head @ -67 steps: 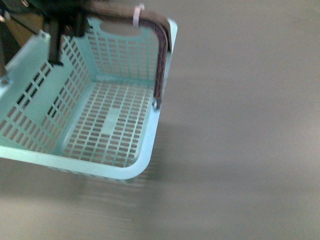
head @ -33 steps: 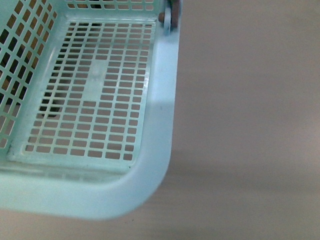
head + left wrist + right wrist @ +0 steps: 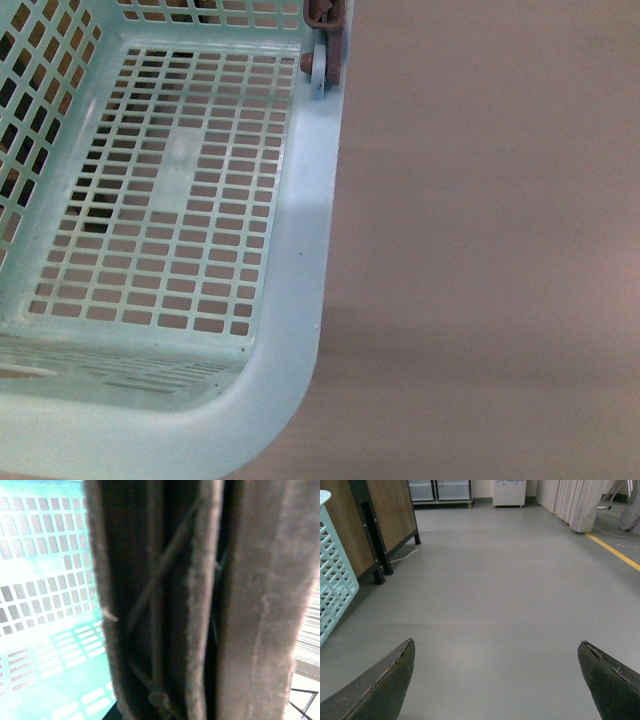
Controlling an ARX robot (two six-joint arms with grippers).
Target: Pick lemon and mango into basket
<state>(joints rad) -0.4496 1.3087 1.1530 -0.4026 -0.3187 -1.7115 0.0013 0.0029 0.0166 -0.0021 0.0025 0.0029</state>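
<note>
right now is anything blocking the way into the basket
Nothing visible does: the part of the basket in the front view is open on top, its slotted floor bare. Neither lemon nor mango is in view.

My right gripper (image 3: 496, 647) is spread wide. Its two dark fingers (image 3: 380, 685) sit at the low corners of the right wrist view, well apart, with nothing held between them, and it points forward, roughly level. I can't judge my left jaws, because dark blurred bands fill that wrist's view close up. Neither arm shows in the front view.
</note>
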